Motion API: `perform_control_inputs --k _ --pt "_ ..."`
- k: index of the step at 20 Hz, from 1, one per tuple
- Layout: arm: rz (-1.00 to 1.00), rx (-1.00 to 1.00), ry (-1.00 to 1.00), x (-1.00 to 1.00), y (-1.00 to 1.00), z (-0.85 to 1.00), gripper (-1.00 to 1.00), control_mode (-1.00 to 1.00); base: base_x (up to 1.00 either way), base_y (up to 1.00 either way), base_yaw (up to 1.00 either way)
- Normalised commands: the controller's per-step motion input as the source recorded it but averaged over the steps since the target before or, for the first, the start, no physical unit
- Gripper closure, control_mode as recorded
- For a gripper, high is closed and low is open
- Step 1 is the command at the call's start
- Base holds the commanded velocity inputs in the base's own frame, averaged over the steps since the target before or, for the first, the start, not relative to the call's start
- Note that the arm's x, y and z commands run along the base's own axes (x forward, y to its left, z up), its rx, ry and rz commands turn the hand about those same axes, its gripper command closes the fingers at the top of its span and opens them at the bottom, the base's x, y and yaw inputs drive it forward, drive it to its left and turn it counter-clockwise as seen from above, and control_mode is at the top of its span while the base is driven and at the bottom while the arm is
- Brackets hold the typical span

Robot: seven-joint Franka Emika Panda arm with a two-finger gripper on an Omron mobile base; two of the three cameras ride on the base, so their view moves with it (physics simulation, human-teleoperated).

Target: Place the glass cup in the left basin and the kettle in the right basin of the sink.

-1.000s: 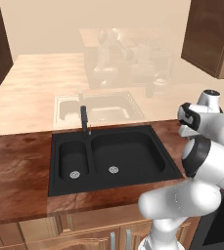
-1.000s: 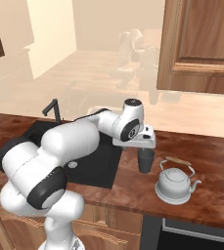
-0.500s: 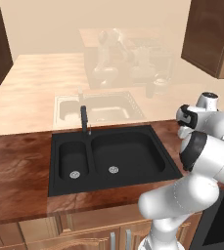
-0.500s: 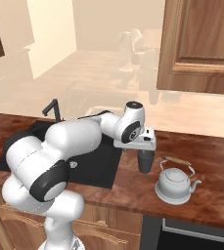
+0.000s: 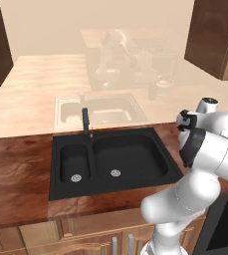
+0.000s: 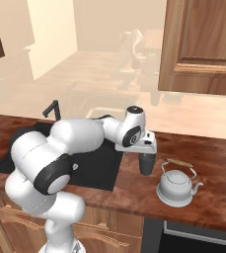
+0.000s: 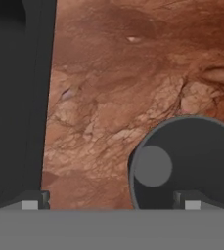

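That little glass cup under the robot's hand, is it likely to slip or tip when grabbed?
The glass cup looks smooth and tapers toward its base, so it may slip between the fingers. It stands upright on the counter, small and probably light, so an off-centre nudge might tip it. It is likely rigid but breakable.

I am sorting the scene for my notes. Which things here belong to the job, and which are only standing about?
Job: cup, kettle, left basin, right basin, open end effector over the cup.

Standing about: faucet, counter, wall cabinet.
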Motion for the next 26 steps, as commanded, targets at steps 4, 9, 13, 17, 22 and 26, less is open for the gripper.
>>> perform_control_inputs --k 4,9,13,17,22,26 --pt "0.0 0.0 0.0 0.17 -0.04 -0.06 -1.0 -1.0 0.0 0.0 0.0" --pt "0.0 0.0 0.0 0.09 -0.09 -0.07 -1.0 -1.0 0.0 0.0 0.0" --pt "0.0 0.0 0.0 0.03 -0.1 -0.13 -1.0 -1.0 0.0 0.0 0.0" --pt "0.0 0.0 0.0 0.05 -0.1 -0.12 -1.0 -1.0 0.0 0.0 0.0" --pt "0.0 0.0 0.0 0.08 -0.07 -0.09 -1.0 -1.0 0.0 0.0 0.0" --pt "0.0 0.0 0.0 0.02 -0.01 -0.14 -1.0 -1.0 0.0 0.0 0.0"
